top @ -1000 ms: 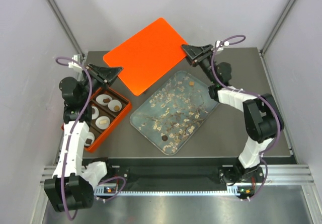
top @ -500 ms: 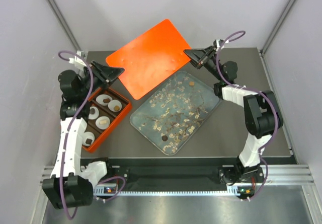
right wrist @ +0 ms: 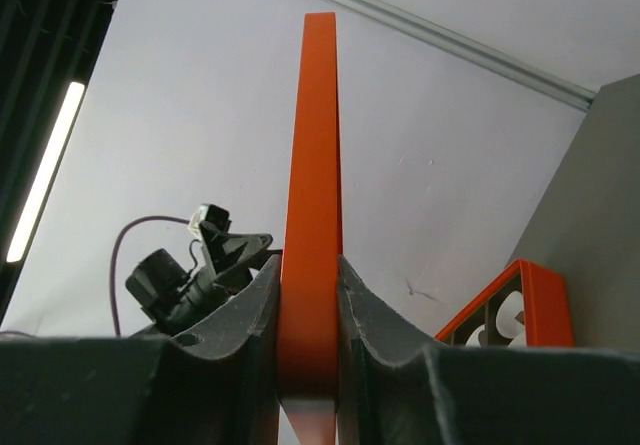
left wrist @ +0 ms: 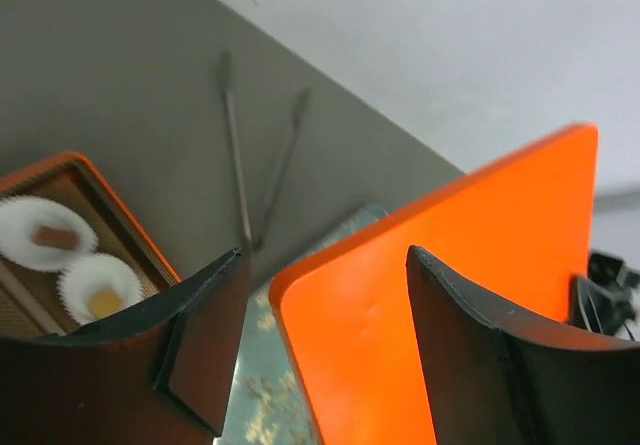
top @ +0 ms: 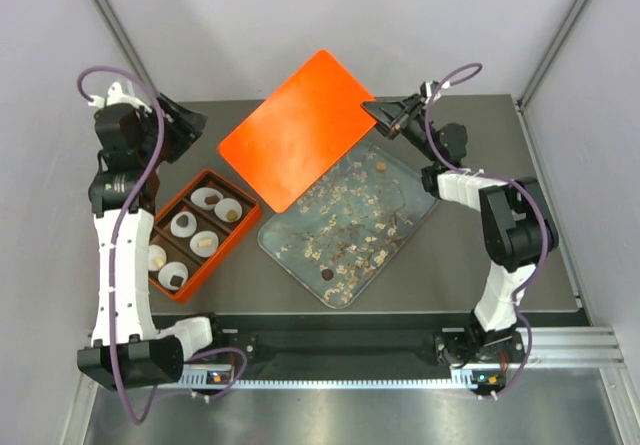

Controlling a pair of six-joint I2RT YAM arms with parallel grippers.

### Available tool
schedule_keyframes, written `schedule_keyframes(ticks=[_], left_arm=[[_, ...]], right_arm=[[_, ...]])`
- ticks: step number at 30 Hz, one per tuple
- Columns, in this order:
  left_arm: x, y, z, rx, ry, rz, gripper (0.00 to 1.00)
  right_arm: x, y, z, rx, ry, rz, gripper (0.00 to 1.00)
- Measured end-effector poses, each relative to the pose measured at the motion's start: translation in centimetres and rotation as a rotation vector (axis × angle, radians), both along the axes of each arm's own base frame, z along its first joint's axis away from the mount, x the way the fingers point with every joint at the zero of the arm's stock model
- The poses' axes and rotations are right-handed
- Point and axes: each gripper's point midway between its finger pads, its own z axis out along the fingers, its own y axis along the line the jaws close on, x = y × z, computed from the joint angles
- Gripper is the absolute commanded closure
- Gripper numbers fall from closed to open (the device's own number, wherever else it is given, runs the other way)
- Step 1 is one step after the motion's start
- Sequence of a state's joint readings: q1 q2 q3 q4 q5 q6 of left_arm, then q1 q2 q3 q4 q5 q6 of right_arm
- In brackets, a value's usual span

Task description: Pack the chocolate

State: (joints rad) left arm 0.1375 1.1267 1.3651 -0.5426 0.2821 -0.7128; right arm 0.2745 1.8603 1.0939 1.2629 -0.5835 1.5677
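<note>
My right gripper (top: 376,111) (right wrist: 310,263) is shut on the back right edge of the flat orange lid (top: 296,128) (right wrist: 319,145) and holds it tilted above the table. My left gripper (top: 193,123) (left wrist: 325,255) is open and empty, left of the lid and apart from it. The lid also shows in the left wrist view (left wrist: 450,295). The orange box (top: 243,226) (left wrist: 112,197) holds white paper cups with chocolate pieces, three caramel (top: 228,210) and three dark (top: 176,280). Loose chocolates lie on the blue-green tray (top: 276,233): a caramel one (top: 381,165) and a dark one (top: 328,275).
The blue-green tray is printed with pale blossoms (top: 345,215). A thin pair of metal tongs (left wrist: 243,170) lies on the grey table behind the box. Grey walls close in the back and both sides.
My left gripper has pulled back to the left and up, away from the lid's left corner. The right gripper has lowered the lid slightly and tilted it more.
</note>
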Motion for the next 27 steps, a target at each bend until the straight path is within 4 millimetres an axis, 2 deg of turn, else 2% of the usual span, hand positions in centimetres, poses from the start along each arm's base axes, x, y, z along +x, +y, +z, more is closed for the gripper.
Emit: schedule_keyframes(ticks=[3,5,8,11,15,20,24,27], left_arm=[[0.4,2.1,2.2,0.080,-0.019,0.093,0.32],[0.4,2.7,4.2,0.105,-0.061,0.118,0.32],[0.1,2.4,6.1,0.104,-0.109,0.105,0.31],[0.0,1.3,6.8,0.090,-0.129,0.046,0.31],[0.1,-0.5,6.2,0.051,-0.132,-0.059,0.31],[0.3,-2.0,2.7,0.007,-0.072,-0.148,0.31],[0.2,-2.4,0.4,-0.010,-0.021,-0.174,0.31],[0.2,-2.4,-0.8,-0.011,0.002,-0.179,0.31]], right_arm=[[-0.2,1.2,-0.2,-0.004,0.005,-0.004,1.00],[-0.5,2.7,-0.6,-0.013,0.019,0.004,1.00],[-1.3,6.5,-1.4,-0.028,0.044,0.040,1.00],[-2.6,11.0,-2.6,-0.044,0.084,0.077,1.00],[-5.1,17.2,-4.8,-0.053,0.131,0.139,1.00],[-7.7,24.0,-9.4,-0.095,0.200,0.193,1.00],[-9.2,27.0,-12.0,-0.149,0.229,0.213,1.00],[-9.7,27.7,-12.8,-0.157,0.238,0.212,1.00]])
